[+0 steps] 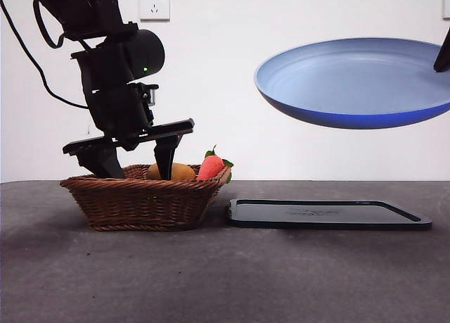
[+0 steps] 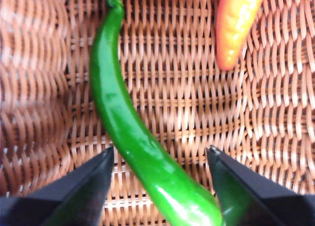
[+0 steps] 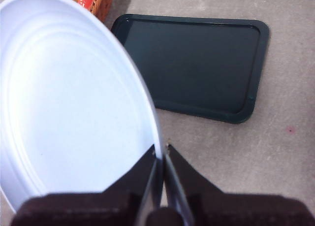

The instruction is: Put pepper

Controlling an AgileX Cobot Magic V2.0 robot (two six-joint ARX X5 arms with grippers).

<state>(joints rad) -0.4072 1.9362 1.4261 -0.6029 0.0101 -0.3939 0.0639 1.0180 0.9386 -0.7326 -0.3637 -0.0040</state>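
**Pepper straddled, grip not yet made**

The left gripper stands spread wide inside the wicker basket, one jaw on each side of the green pepper lying on the weave, neither clearly touching it. Judged from here, the glossy curved skin could squirt sideways as the jaws close. The right gripper is clamped on the blue plate's rim, held above the black tray.

Lab-like test bench: bare white wall, wall socket
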